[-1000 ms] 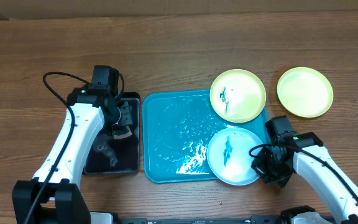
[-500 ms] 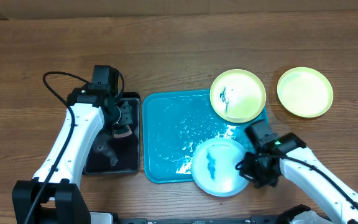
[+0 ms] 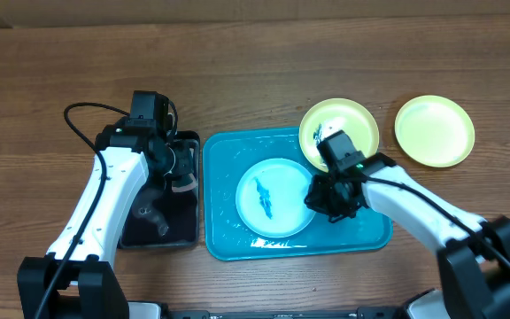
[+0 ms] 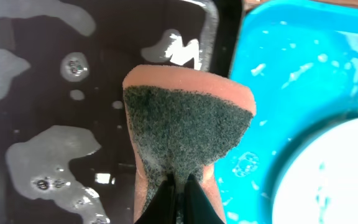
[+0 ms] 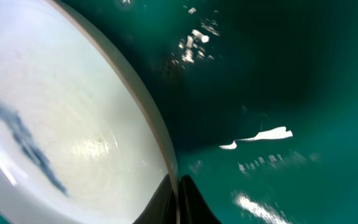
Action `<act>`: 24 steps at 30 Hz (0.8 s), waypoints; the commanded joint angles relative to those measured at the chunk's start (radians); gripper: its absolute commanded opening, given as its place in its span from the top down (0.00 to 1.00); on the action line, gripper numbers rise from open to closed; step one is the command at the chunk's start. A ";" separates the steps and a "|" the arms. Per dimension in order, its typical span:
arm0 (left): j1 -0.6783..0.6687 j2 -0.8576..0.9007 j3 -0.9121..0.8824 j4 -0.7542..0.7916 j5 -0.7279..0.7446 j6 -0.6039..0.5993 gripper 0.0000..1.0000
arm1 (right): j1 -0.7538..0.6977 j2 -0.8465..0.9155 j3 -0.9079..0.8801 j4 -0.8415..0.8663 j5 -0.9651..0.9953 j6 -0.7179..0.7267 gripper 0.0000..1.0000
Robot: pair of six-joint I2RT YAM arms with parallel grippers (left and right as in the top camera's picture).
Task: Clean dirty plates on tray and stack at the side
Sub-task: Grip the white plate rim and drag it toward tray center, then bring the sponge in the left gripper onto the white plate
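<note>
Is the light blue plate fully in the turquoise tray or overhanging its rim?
Fully in: the light blue round plate lies inside the rim of the turquoise rectangular plastic tray.

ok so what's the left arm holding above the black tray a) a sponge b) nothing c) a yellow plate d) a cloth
a, in the left wrist view the jaws of the left gripper are pinched shut on an orange sponge with a dark scrub face, above the wet black tray
</note>
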 commanded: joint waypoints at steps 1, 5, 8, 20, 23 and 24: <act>-0.013 0.002 0.004 0.010 0.077 0.027 0.96 | 0.023 0.060 0.043 0.031 -0.018 -0.033 0.96; -0.053 0.002 0.004 0.029 0.097 0.041 0.96 | 0.025 0.116 0.045 0.055 -0.022 -0.035 0.96; -0.099 0.002 0.004 0.048 0.157 0.087 0.96 | 0.025 0.129 0.045 0.064 -0.029 -0.035 0.96; -0.388 0.120 0.004 0.139 0.114 0.052 0.96 | 0.025 0.129 0.045 0.074 -0.044 -0.050 0.96; -0.425 0.202 0.004 0.153 0.027 -0.032 0.96 | 0.025 0.129 0.045 0.076 -0.045 -0.050 0.96; -0.430 0.228 0.004 0.151 0.003 -0.064 0.96 | 0.025 0.129 0.045 0.076 -0.045 -0.050 0.96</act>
